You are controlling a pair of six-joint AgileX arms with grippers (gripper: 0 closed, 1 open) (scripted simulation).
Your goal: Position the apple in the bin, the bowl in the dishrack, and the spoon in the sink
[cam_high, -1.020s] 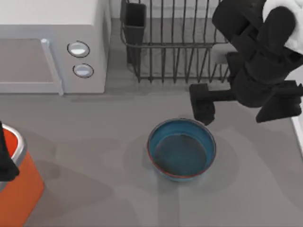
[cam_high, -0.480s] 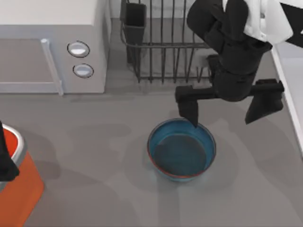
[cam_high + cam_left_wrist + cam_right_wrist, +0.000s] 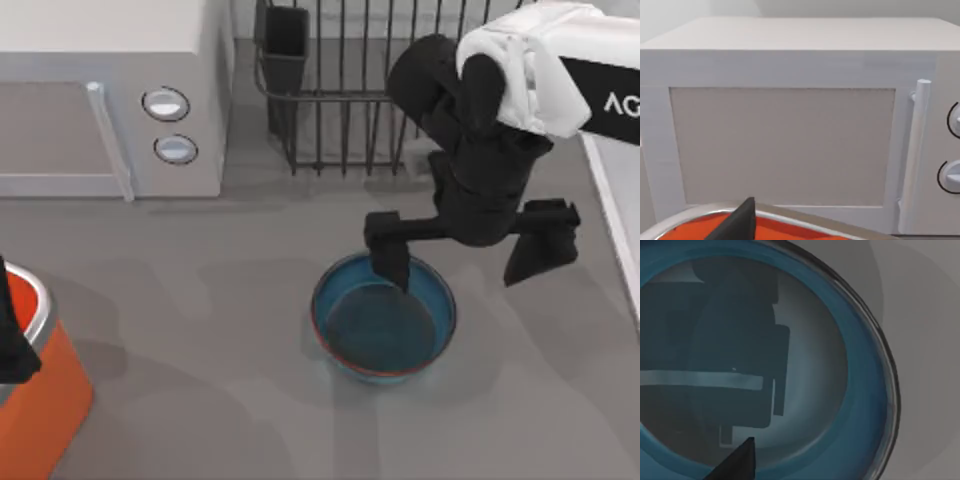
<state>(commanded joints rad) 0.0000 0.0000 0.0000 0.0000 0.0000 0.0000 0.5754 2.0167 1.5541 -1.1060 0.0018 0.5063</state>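
A: The bowl (image 3: 384, 317) is seen standing upright on the grey table (image 3: 200, 320), right of centre and near the front, just in front of the dishrack (image 3: 360, 90). How is the right gripper (image 3: 465, 255) placed?

B: It is held above the bowl's far rim, fingers spread wide; one finger (image 3: 390, 250) is lined up over the far edge of the bowl, the other lies out past its right side. Nothing is gripped. In the right wrist view the bowl's dark inside (image 3: 740, 365) is looked into, with a fingertip (image 3: 737, 462) at the frame's edge.

A: And the left gripper (image 3: 12, 330)?

B: It is parked at the left edge over the bin (image 3: 40, 390), the orange box with the silver rim. Whether its fingers are open or closed cannot be told. In the left wrist view the bin's rim (image 3: 790, 217) is seen before the white microwave (image 3: 790, 130).

A: The microwave's place?

B: Far left of the table, beside the dishrack.
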